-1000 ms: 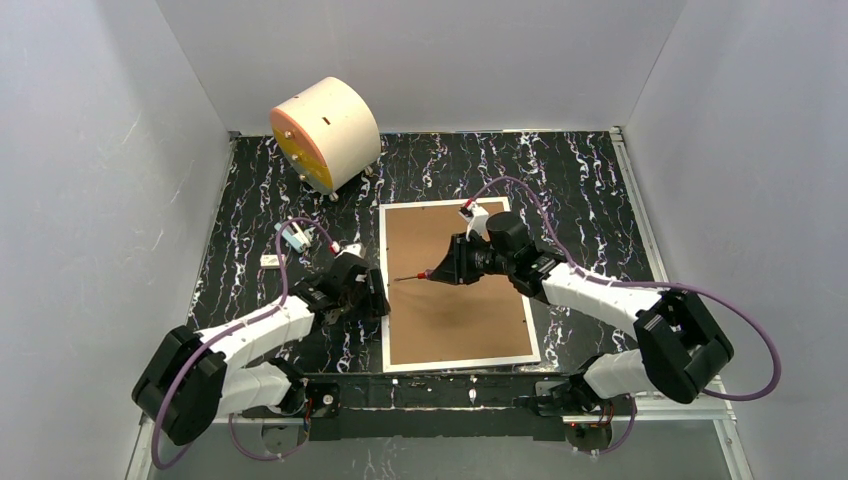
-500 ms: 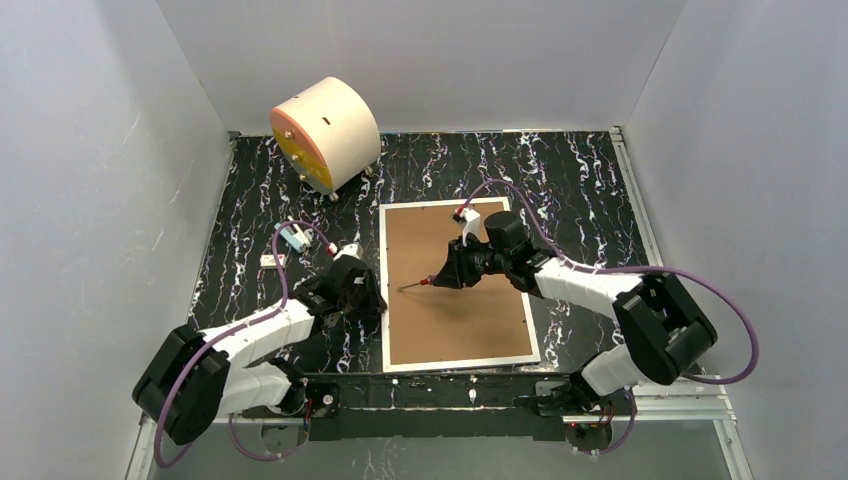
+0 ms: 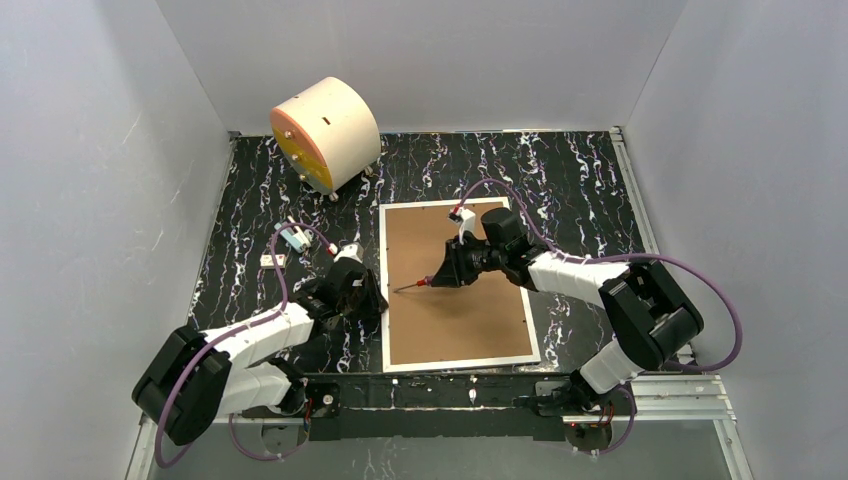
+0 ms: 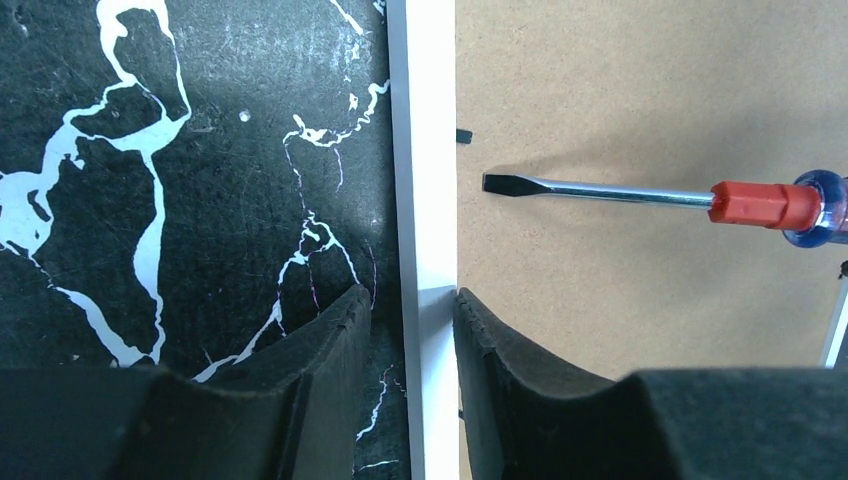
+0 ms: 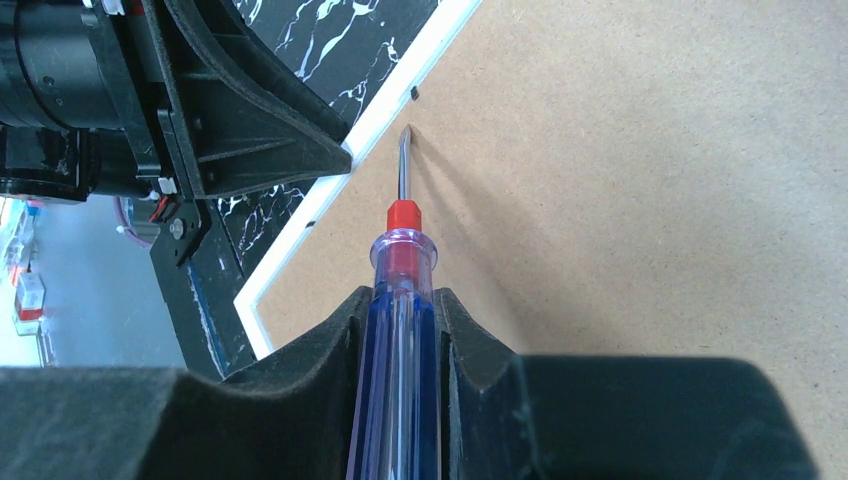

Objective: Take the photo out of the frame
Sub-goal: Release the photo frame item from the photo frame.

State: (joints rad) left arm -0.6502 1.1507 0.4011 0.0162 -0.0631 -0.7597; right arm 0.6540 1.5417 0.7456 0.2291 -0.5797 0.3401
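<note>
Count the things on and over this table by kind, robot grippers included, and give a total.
Grippers: 2, left gripper and right gripper
Picture frames: 1, frame
Screwdrivers: 1, screwdriver
Cylinders: 1, cream cylinder
Small loose pieces: 2, blue-and-white piece and white block
Total: 7

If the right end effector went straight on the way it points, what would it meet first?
The screwdriver it holds leads: its tip likely meets the small black tab at the frame's white rim; height above the board is unclear.
</note>
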